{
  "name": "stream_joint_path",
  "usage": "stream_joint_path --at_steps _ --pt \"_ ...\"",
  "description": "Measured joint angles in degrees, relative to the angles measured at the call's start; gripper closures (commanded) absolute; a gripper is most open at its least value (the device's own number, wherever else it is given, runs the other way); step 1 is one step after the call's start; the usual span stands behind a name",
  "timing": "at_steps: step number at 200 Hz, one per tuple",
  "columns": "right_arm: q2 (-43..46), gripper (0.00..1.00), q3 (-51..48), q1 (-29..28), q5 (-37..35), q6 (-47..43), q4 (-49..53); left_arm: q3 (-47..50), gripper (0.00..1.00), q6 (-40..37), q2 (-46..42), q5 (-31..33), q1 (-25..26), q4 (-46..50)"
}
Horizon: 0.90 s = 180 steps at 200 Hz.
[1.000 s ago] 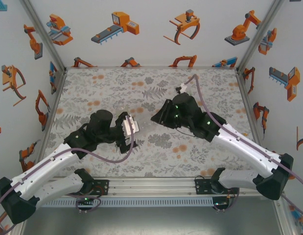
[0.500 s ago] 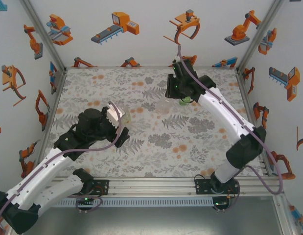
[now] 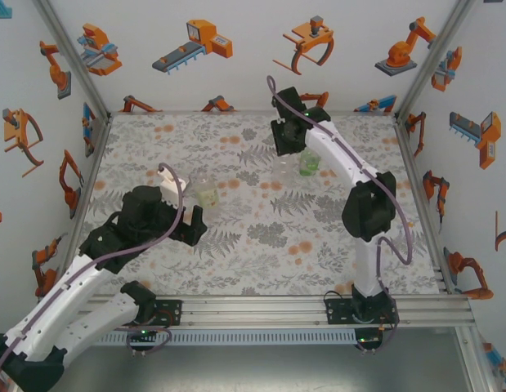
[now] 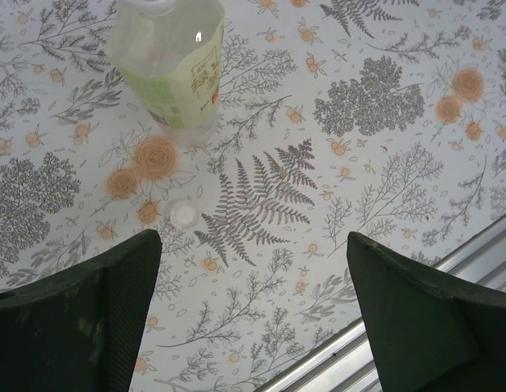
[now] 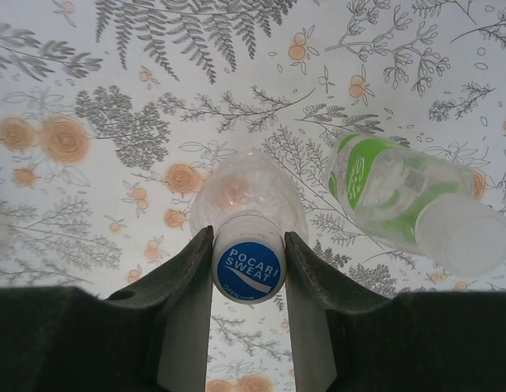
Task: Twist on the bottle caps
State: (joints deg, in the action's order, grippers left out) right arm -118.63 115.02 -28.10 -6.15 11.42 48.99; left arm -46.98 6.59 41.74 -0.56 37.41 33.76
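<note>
Although none of the 3 bottles could be called finished for certain, the job looked roughly midway across the floral table (image 3: 261, 245). The green-tinted bottle (image 5: 383, 192) stood toward the far side, its near end pale and round like a fitted cap, though the right wrist view did not settle that. Just beside it, not touching, the colourless bottle (image 5: 244, 192) carried a blue Pocari Sweat cap (image 5: 248, 265) on its neck. The right gripper (image 5: 248, 237) had its jaws narrowed onto that cap from both sides, so I judged this one to be mid-screwing; how tight it sat could not be told. The yellowish-tinted bottle (image 4: 171, 65) stood upright at left-centre, well apart from the other 2, and its neck, partly cut by the frame edge, looked uncapped. Near it hung the left gripper (image 4: 253, 245), jaws wide and holding nothing. Smallest of all, 1 loose whitish cap (image 4: 184, 213) lay flat on the table near that bottle's base. By my judgement, what was left was seating the blue cap, then lifting the loose cap and threading it onto the yellowish-tinted bottle.
</note>
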Motion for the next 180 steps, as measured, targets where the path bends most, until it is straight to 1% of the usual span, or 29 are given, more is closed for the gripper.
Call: stream_joint_path --at_steps 21,36,43,81,115,180 --pt "-0.72 0.80 0.00 0.24 -0.26 -0.59 -0.35 0.09 0.17 1.79 -1.46 1.03 0.00 0.35" --pt "-0.72 0.68 -0.15 0.28 -0.44 -0.76 -0.42 0.39 0.18 2.86 -2.27 1.44 0.00 0.37" --pt "-0.70 0.64 -0.22 0.28 -0.52 -0.76 -0.46 0.61 0.18 3.32 -2.54 1.64 0.00 0.35" --pt "-0.55 0.51 -0.98 0.28 -0.72 -0.61 -1.42 0.79 0.19 5.01 -2.49 2.54 0.00 0.55" --pt "0.00 0.47 -1.51 0.28 -1.03 -0.52 -1.44 0.94 0.21 6.32 -1.77 3.34 0.00 0.59" --pt "2.21 0.44 -1.42 0.28 -1.42 -0.52 -1.33 1.38 0.24 9.49 0.20 4.94 0.00 0.92"
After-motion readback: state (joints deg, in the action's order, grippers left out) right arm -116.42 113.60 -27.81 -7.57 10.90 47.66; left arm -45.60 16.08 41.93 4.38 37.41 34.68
